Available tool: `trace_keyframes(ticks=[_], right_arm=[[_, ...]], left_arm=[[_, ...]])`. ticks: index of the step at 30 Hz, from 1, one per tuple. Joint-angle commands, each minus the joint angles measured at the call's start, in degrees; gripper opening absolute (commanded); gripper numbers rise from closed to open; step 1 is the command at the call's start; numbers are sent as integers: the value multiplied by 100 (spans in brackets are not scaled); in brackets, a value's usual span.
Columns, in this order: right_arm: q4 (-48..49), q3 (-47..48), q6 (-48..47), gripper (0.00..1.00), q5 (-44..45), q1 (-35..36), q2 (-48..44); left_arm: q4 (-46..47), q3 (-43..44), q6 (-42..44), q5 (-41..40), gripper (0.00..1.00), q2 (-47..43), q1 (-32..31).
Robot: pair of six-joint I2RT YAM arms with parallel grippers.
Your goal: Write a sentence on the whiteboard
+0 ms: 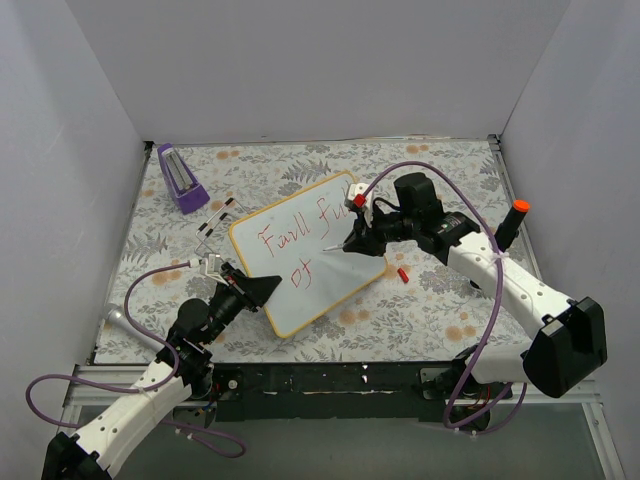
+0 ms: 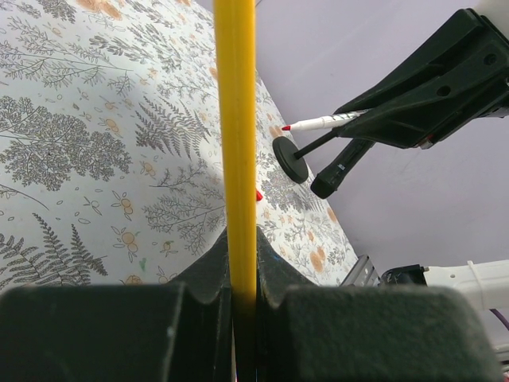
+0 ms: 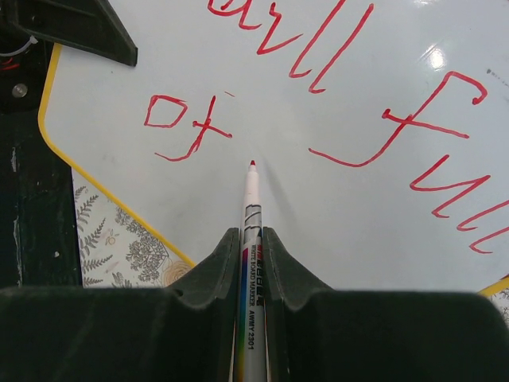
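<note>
The whiteboard (image 1: 300, 305), white with a yellow frame, lies tilted across the middle of the table. My left gripper (image 1: 262, 290) is shut on its near-left edge; the left wrist view shows the yellow frame (image 2: 236, 119) pinched between the jaws of the left gripper (image 2: 236, 239). The sentence (image 1: 290, 240) is red handwriting: "Faull full" above, "of" (image 3: 187, 127) below. My right gripper (image 3: 251, 239) is shut on a white marker (image 3: 253, 203). Its red tip is just right of the "of", held a little clear of the board (image 3: 342, 199).
A purple block (image 1: 180, 178) stands at the back left. A metal wire stand with black sleeves lies beside the board's left corner. A small red cap (image 1: 401, 273) sits on the floral cloth right of the board. A red-topped black post (image 1: 516, 215) stands at the right. White walls enclose three sides.
</note>
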Motion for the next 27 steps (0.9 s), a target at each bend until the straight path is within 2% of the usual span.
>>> trace_keyframes(ticks=[1, 8, 16, 21, 27], right_arm=[[4, 166, -112, 1, -47, -38, -166], [-49, 297, -174, 1, 23, -47, -69], [118, 544, 10, 1, 612, -135, 133], [13, 517, 11, 1, -63, -179, 265], [100, 263, 72, 1, -144, -12, 335]], left_arm=[[844, -115, -139, 41, 0, -237, -10], [862, -115, -148, 76, 0, -220, -10], [888, -80, -113, 120, 0, -114, -10], [906, -97, -130, 138, 0, -114, -10], [985, -44, -121, 173, 0, 44, -10]])
